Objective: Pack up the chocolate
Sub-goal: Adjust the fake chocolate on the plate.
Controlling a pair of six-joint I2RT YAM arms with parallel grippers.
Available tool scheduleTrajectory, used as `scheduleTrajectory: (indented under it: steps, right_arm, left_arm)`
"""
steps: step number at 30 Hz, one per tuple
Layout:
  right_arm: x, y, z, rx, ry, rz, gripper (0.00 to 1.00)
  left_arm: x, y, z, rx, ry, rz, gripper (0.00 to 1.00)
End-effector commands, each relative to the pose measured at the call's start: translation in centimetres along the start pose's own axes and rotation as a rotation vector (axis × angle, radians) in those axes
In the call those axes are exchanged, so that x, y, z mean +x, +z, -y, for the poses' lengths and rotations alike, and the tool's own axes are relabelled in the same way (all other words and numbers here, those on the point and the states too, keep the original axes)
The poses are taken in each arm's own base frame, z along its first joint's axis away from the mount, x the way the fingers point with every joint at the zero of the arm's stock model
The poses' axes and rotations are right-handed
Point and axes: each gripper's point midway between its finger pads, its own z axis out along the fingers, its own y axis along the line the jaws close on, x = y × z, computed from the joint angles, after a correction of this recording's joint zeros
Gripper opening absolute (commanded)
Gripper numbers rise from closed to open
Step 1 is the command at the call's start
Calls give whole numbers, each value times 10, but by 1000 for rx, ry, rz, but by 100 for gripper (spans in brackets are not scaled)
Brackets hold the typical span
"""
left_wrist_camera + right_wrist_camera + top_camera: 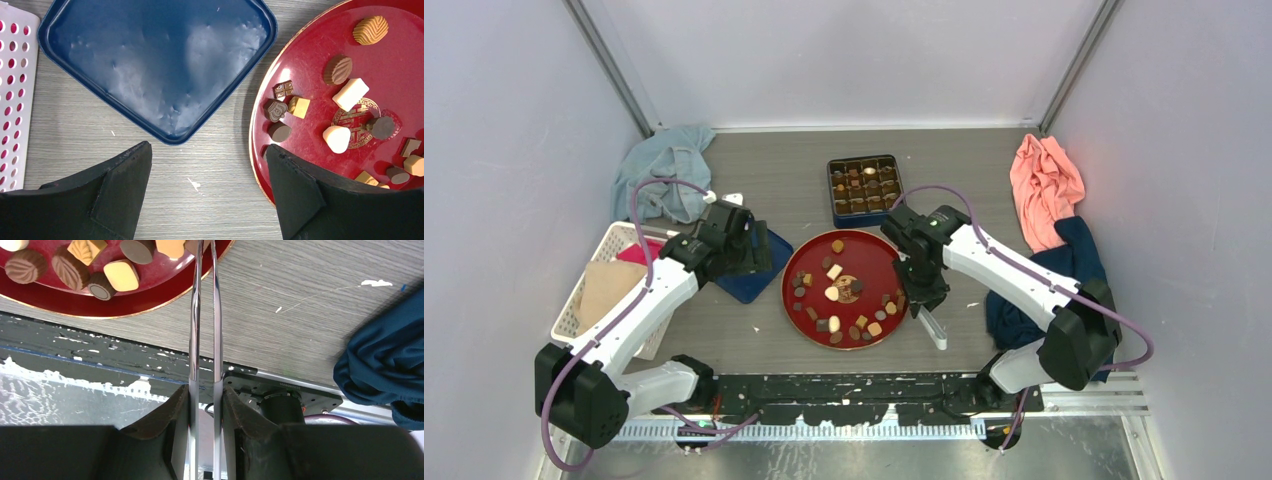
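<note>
Bare table strip between blue lid, red plate; chocolate litters plate.

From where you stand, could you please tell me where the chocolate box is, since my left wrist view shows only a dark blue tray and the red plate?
Observer: The dark blue square compartment box sits just beyond the far edge of the round red plate.
Operator: Thank you. What is the right gripper doing?
Observer: The right gripper is shut on slim metal tongs that point at the plate's near-right rim.
Operator: Is anything lying on that side?
Observer: A crumpled dark blue cloth lies beside the right arm.
</note>
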Motion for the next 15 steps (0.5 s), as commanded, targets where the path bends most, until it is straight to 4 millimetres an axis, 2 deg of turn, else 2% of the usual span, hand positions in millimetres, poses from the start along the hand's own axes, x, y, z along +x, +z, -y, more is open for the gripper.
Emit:
scheduleTrajectory:
  steps: [1, 15]
  right_arm:
    - [10, -3, 7, 29, 40, -12, 28]
    - [21, 3, 9, 40, 43, -68, 28]
  left_arm:
    - [-14, -5, 4, 20, -10, 45, 85]
    - [-13, -2, 7, 30, -7, 35, 85]
